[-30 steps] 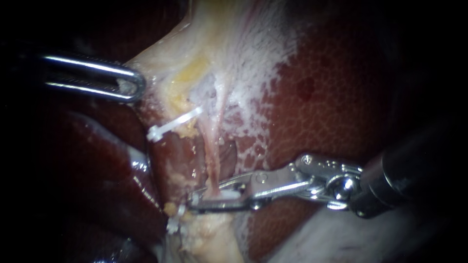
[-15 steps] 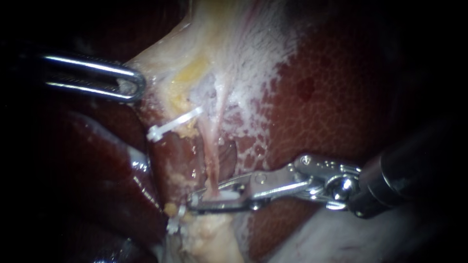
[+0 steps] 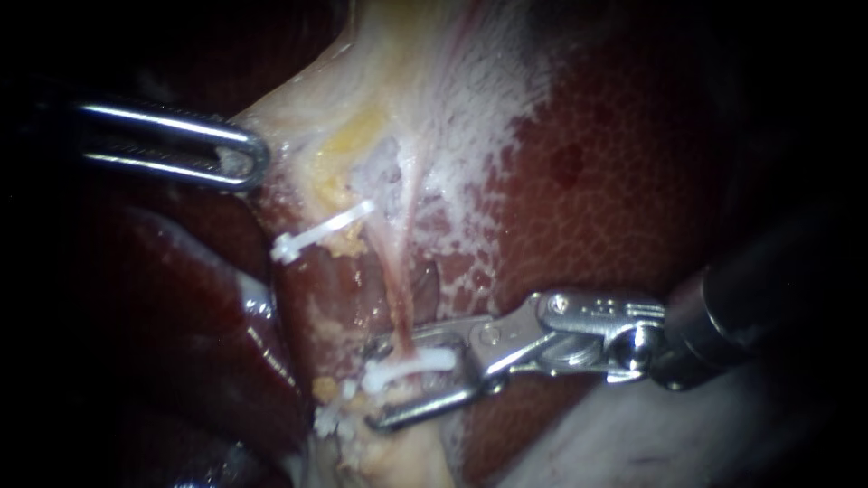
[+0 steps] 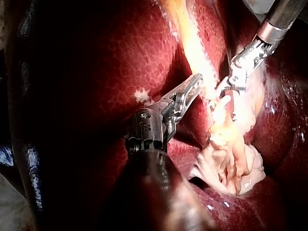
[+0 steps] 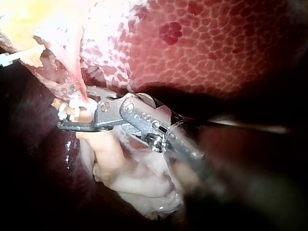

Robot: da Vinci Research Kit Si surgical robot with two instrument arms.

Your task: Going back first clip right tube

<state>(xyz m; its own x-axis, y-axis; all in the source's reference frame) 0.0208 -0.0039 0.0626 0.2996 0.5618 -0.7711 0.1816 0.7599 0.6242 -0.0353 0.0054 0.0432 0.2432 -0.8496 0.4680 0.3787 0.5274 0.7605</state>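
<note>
Your right instrument's tool (image 3: 372, 386) stands wide open around a white clip (image 3: 407, 366) seated across the right tube (image 3: 398, 298), low on the liver (image 3: 615, 181). Draw it straight back, keeping both jaws clear of clip and tube. Your left tool (image 3: 253, 158) holds pale tissue (image 3: 298, 117) taut.

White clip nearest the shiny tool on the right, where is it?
Endoscope view, low centre: the white clip crosses the pink tube at my right instrument's tip, below the other clip.
</note>
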